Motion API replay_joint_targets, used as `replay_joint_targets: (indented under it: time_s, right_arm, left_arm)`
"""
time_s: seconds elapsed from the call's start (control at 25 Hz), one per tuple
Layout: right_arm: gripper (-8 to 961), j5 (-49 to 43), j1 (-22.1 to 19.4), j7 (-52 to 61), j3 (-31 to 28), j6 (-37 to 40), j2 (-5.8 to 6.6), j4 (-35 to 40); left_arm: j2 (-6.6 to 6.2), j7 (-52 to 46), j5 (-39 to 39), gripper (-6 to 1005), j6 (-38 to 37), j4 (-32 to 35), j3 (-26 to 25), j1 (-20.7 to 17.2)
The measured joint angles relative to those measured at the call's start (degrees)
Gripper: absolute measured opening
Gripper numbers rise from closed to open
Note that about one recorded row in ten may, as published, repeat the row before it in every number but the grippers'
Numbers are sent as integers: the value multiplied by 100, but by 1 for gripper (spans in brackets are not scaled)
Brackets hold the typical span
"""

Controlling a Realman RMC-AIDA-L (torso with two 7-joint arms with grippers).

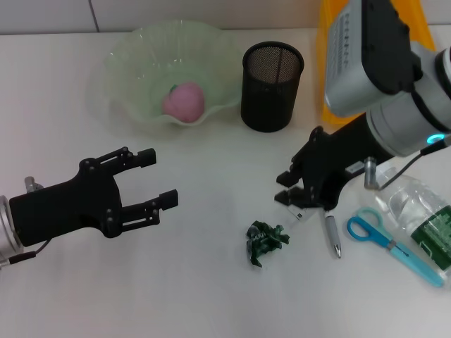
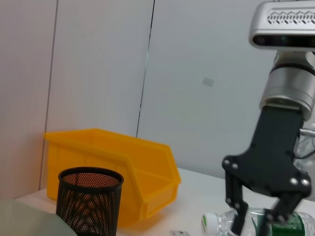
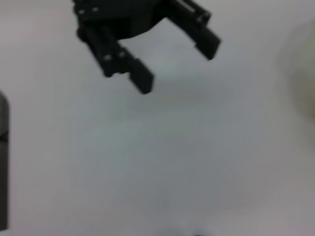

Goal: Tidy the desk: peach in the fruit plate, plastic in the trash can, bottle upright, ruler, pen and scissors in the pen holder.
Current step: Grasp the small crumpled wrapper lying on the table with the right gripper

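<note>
I see my right gripper [image 1: 294, 196] low over the white desk [image 1: 176, 282], its tips in the air near the top end of the slim grey pen [image 1: 332, 236]; I cannot tell how its fingers stand. Beside the pen lie blue-handled scissors [image 1: 391, 248] and a clear plastic bottle [image 1: 423, 218] on its side. A crumpled dark green plastic scrap [image 1: 265, 241] sits just left of the pen. My left gripper [image 1: 158, 179] hovers well apart, spread wide, holding nothing. The pink peach [image 1: 184, 101] rests in the wavy, translucent green fruit plate [image 1: 127, 77], next to the black mesh pen holder [image 1: 272, 86].
</note>
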State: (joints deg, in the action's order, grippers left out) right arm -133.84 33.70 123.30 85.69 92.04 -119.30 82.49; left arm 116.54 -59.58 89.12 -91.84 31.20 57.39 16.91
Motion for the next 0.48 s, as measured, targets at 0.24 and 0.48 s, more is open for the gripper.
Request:
replay_joint_targets:
  time_s: [0.24,0.48]
  right_arm:
    - [264,14,-165,-220,656,-361,-7,-37]
    - [416,-8,-35,-184,1030,-864,-14,-410]
  left_arm:
    - [-4,-20,0,805,-5,0,0,3]
    - [-18,-66,0,804,-11,0,0,11]
